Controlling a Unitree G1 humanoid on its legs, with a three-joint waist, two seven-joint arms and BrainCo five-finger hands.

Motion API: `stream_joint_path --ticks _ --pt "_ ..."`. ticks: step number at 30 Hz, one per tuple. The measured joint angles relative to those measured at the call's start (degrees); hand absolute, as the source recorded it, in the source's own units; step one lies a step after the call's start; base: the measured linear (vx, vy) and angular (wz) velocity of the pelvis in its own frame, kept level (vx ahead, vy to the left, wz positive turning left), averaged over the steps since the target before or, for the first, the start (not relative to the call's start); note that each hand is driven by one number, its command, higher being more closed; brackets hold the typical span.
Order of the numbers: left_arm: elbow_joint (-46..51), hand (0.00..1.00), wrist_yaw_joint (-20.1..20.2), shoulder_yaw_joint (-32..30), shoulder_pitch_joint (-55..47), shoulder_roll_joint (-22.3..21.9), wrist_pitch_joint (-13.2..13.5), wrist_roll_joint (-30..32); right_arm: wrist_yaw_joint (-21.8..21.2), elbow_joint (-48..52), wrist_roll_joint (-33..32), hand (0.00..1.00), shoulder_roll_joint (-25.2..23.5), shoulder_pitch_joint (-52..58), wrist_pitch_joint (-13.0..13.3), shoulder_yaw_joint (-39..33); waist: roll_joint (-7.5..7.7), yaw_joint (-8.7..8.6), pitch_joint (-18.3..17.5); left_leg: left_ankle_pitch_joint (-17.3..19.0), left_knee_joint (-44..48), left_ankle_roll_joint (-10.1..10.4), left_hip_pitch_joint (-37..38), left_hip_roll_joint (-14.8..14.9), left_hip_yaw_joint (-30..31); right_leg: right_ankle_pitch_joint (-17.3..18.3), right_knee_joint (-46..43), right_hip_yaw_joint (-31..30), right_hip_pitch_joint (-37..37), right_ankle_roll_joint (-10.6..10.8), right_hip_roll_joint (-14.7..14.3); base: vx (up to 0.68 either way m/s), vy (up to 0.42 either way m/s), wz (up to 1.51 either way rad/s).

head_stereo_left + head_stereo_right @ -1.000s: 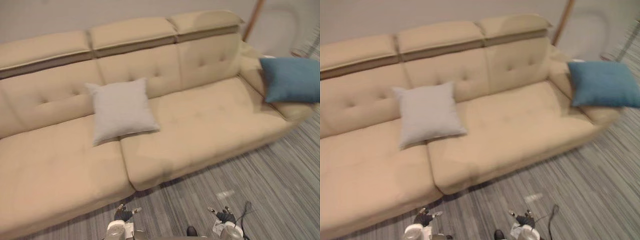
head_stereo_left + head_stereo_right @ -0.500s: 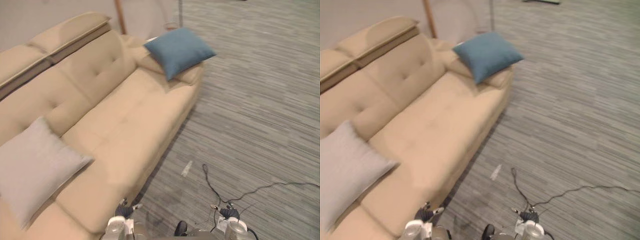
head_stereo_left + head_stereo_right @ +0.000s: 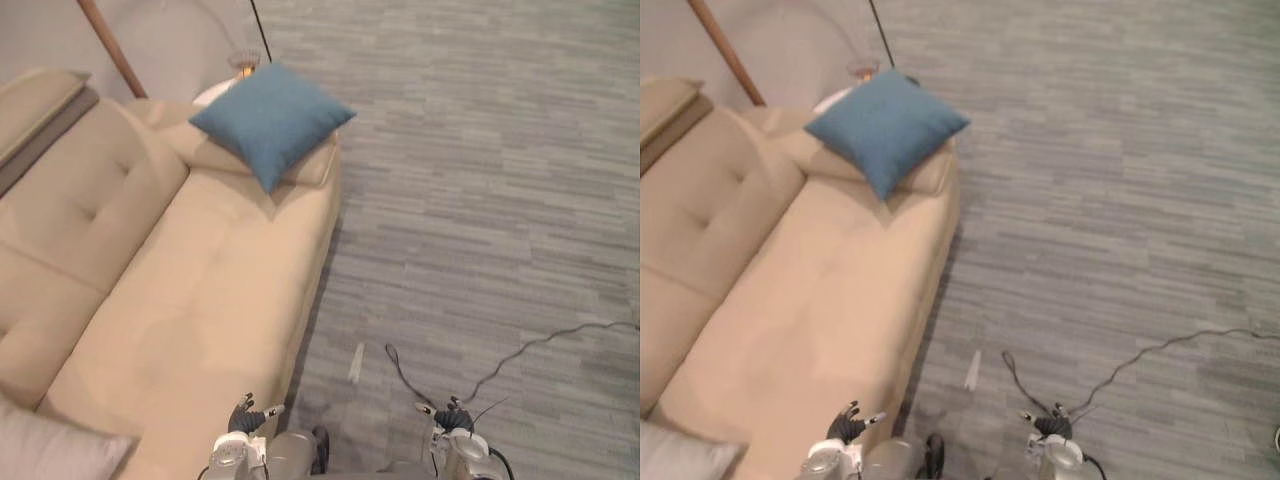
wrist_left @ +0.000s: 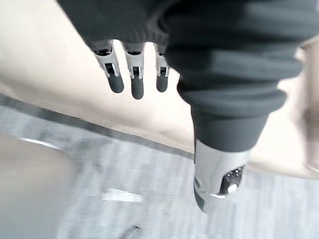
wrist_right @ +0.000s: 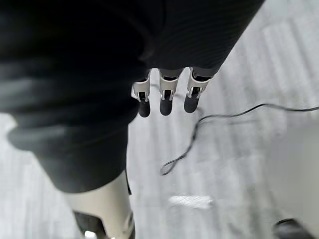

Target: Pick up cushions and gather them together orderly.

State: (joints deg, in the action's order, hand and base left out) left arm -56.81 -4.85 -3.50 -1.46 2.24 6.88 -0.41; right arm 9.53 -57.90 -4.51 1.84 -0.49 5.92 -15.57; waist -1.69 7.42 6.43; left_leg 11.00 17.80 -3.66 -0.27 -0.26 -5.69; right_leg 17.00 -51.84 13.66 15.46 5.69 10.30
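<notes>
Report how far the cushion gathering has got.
Done: nothing yet. The blue cushion lies on the sofa armrest; the grey cushion sits far along the seat, well apart from it. In hand: nothing; the left hand and right hand hang open and empty. Left: pick up both cushions and set them together neatly.

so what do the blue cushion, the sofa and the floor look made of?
Blue cushion: probably woven fabric; matte, plump, soft corners.
Sofa: beige button-tufted upholstery, smooth with a faint sheen; leather or microfibre, can't tell which.
Floor: likely low-pile carpet; grey streaked bands, matte, no glare.
</notes>
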Motion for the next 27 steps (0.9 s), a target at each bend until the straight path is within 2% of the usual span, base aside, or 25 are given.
stream_joint_path --ticks 2,3,4,5,6,7,8,9,10,11,12,13,14,15,16,18,19,20,21,22,23,24,25,26,27 --pt "0.0 0.00 -0.2 -0.1 0.1 0.1 0.0 -0.5 0.0 0.7 0.0 0.00 -0.2 -0.5 0.1 0.0 -0.47 -1.01 0.2 0.7 -5.1 1.1 4.3 1.9 0.3 0.4 8.2 4.1 2.9 -1.0 0.6 0.42 -0.128 -0.04" --pt "-0.1 0.00 -0.2 0.2 0.5 0.4 0.0 -0.8 -0.1 0.5 0.0 0.00 -0.2 -1.8 0.1 0.0 -0.16 -1.48 0.3 1.3 -6.9 2.0 5.6 3.1 0.4 -1.5 15.7 4.8 5.0 -1.7 -0.1 0.33 -0.156 -0.04" --pt "-0.1 0.00 -0.2 0.2 0.9 0.7 0.0 -0.8 -0.1 0.3 -0.1 0.00 -0.2 -2.4 0.1 0.0 0.40 -1.58 0.5 1.3 -7.8 2.1 6.3 3.6 0.3 -4.0 22.0 4.4 6.3 -1.7 -0.5 0.42 -0.230 0.03" --pt "-0.3 0.00 -0.2 0.6 0.9 1.4 0.0 -0.8 -0.1 0.2 -0.1 0.00 -0.1 -2.8 0.1 -0.1 1.43 -2.38 0.8 1.5 -8.6 2.4 7.3 3.8 0.7 -9.2 31.6 3.1 6.8 -1.9 -1.5 0.45 -0.276 0.18" --pt "-0.7 0.00 -0.1 0.7 0.8 1.7 0.0 -0.8 -0.1 -0.4 0.0 0.00 0.1 -2.4 0.1 -0.2 2.34 -3.12 0.6 2.5 -8.7 4.1 8.9 3.8 2.0 -15.1 38.3 0.8 6.3 -2.7 -2.1 0.48 -0.302 0.24" --pt "-1.3 0.00 -0.2 0.5 0.7 1.7 0.0 -0.8 -0.1 -1.0 -0.1 0.00 0.7 -2.1 0.0 -0.3 2.63 -3.53 0.3 3.6 -8.5 6.0 10.0 4.3 3.1 -19.6 38.6 -0.3 6.3 -6.9 -2.6 0.51 -0.310 0.05" --pt "-2.5 0.00 -0.2 0.2 0.6 0.6 0.0 -0.8 -0.1 -2.1 -0.1 0.00 1.9 -2.3 -0.2 -1.0 -0.01 -3.62 0.2 4.0 -7.5 6.9 10.7 7.2 4.4 -21.2 34.8 1.5 6.8 -5.4 -3.8 0.51 -0.296 0.02" --pt "-2.8 0.00 -0.2 0.1 0.4 0.3 0.0 -0.8 -0.1 -2.1 0.0 0.00 1.9 -2.9 -0.2 -2.3 -0.90 -4.13 0.2 3.1 -3.6 8.3 9.3 8.0 6.4 -19.5 32.2 2.2 6.9 -5.0 -4.6 0.60 -0.337 -0.04" --pt "-3.0 0.00 -0.2 0.1 0.5 0.1 0.0 -0.7 -0.1 -2.1 0.0 0.00 1.9 -2.2 -0.2 -2.7 -1.26 -4.30 0.1 2.3 1.0 9.7 7.7 8.7 7.3 -18.0 31.5 2.6 6.4 -6.0 -5.2 0.70 -0.402 0.04" --pt "-3.4 0.00 -0.2 -0.5 1.0 -0.5 0.0 -0.8 -0.1 -2.2 0.0 0.00 1.9 -2.3 -0.3 -3.2 -1.73 -4.07 0.5 -4.4 16.9 11.9 0.5 9.0 9.5 -15.2 32.0 3.0 3.4 -6.8 -6.5 0.50 -0.293 -0.04" --pt "-3.4 0.00 -0.2 -0.8 0.9 -0.7 0.0 -0.8 -0.1 -2.2 0.0 0.00 2.0 -2.4 -0.4 -3.1 -1.92 -4.04 0.7 -7.4 21.1 11.7 -1.2 9.1 9.6 -14.8 32.7 3.1 2.0 -6.8 -6.7 0.50 -0.256 -0.03" --pt "-3.4 0.00 -0.2 -1.0 0.7 -1.0 0.0 -0.8 0.0 -2.2 -0.1 0.00 2.2 -2.3 -0.5 -2.3 -2.03 -4.02 1.3 -8.8 29.0 11.4 -4.3 10.1 9.0 -14.3 34.7 3.0 -1.7 -7.4 -7.6 0.29 -0.109 0.00" --pt "-3.1 0.00 -0.2 -1.1 0.7 -0.9 0.2 -0.8 0.0 -2.3 -0.1 0.00 2.2 -2.1 -0.6 -2.2 -2.21 -3.77 1.9 -6.2 34.5 9.9 -6.6 11.0 7.8 -13.8 36.6 3.0 -4.9 -8.1 -8.4 0.44 -0.158 -0.11" --pt "-2.7 0.00 -0.2 -1.1 0.6 -0.7 0.1 -0.8 0.0 -2.9 -0.2 0.00 2.0 -2.3 -0.7 -2.2 -2.17 -3.38 2.0 -1.9 38.8 7.8 -10.0 11.6 5.5 -13.3 38.4 2.8 -8.2 -9.0 -9.1 0.40 -0.118 -0.23" --pt "-1.7 0.00 -0.1 -1.0 0.4 -0.5 0.2 -0.8 0.0 -3.2 -0.2 0.00 2.2 -2.9 -0.7 -2.3 -1.85 -2.77 2.2 1.4 38.5 6.4 -13.4 11.2 2.5 -13.2 41.1 1.8 -11.6 -9.0 -9.3 0.46 -0.107 -0.31" --pt "-1.0 0.00 -0.1 -0.8 0.5 -0.6 0.3 -0.8 0.1 -3.7 -0.5 0.00 2.7 -3.8 -0.6 -2.4 -1.79 -2.29 2.2 4.0 29.7 6.1 -17.3 8.8 -0.9 -13.4 44.8 1.2 -15.0 -8.6 -8.9 0.38 -0.029 -0.30" --pt "-0.8 0.00 -0.1 0.1 0.6 -0.5 0.4 -0.8 0.2 -3.6 -0.6 0.00 2.8 -4.1 -0.6 -2.5 -1.81 -1.98 2.2 3.7 19.1 6.4 -18.1 6.4 -2.2 -13.0 46.5 1.3 -16.8 -7.0 -8.2 0.38 0.048 -0.24" --pt "-0.8 0.00 -0.1 0.6 0.4 -0.6 0.4 -0.8 0.3 -3.7 -0.6 0.00 3.0 -4.0 -0.4 -2.5 -2.20 -1.76 1.9 1.5 9.8 7.2 -18.3 4.9 -2.4 -12.4 47.3 1.2 -17.6 -6.0 -8.1 0.38 0.074 -0.23" --pt "-0.9 0.00 0.0 1.1 -0.1 -1.1 0.4 -0.8 0.4 -3.7 -0.6 0.00 3.6 -3.7 -0.3 -2.5 -3.66 -1.21 1.0 -3.8 -1.5 8.5 -18.3 4.1 -2.4 -11.5 48.2 1.0 -17.9 -4.9 -9.2 0.38 0.118 -0.36" --pt "-1.0 0.00 0.2 0.8 -0.2 -1.4 0.6 -1.3 0.5 -4.1 -0.6 0.00 3.6 -3.8 -0.3 -2.5 -4.02 -0.37 0.8 -9.4 -2.8 2.9 -17.8 3.8 -2.1 -10.0 48.3 -0.1 -19.2 -3.8 -9.5 0.43 0.135 -0.20" --pt "-1.0 0.00 0.1 0.6 0.1 -0.8 0.7 -1.2 0.5 -4.1 -0.5 0.00 2.7 -3.7 -0.3 -2.3 -2.77 -0.36 0.5 -8.9 -3.2 2.6 -17.1 2.4 -2.0 -9.7 48.5 -0.7 -20.2 -3.4 -8.6 0.54 0.139 0.08" --pt "-1.0 0.00 0.2 0.5 0.4 -0.1 0.8 -1.0 0.4 -4.1 -0.5 0.00 2.1 -3.7 -0.4 -2.4 -0.96 -0.92 0.5 -7.5 -3.0 1.7 -16.7 0.7 -1.7 -8.3 48.3 -0.5 -21.0 -1.9 -7.1 0.57 0.100 0.41" --pt "-1.0 0.00 0.5 0.4 0.5 0.4 0.9 -0.9 0.2 -4.1 -0.4 0.00 2.0 -3.3 -0.4 -2.5 0.22 -0.88 0.3 -5.3 -1.0 1.1 -16.6 -0.4 -1.8 -7.4 46.9 -0.4 -21.5 -2.0 -5.9 0.47 0.076 0.34" --pt "-1.1 0.00 0.5 0.4 0.5 0.4 0.8 -0.9 0.2 -4.1 -0.2 0.00 2.2 -3.0 -0.4 -2.8 0.38 -0.77 0.2 -3.4 0.4 0.9 -16.1 -0.8 -1.8 -6.2 43.6 -1.1 -21.1 -0.7 -5.1 0.47 0.110 0.13" --pt "-1.3 0.00 0.5 0.4 0.2 0.4 0.7 -0.9 0.1 -4.0 0.0 0.00 2.3 -3.0 -0.4 -3.6 0.22 -0.80 0.2 -1.0 1.2 0.8 -14.5 -0.9 -1.7 -4.8 35.5 -2.5 -19.1 1.6 -4.2 0.46 0.134 0.03"
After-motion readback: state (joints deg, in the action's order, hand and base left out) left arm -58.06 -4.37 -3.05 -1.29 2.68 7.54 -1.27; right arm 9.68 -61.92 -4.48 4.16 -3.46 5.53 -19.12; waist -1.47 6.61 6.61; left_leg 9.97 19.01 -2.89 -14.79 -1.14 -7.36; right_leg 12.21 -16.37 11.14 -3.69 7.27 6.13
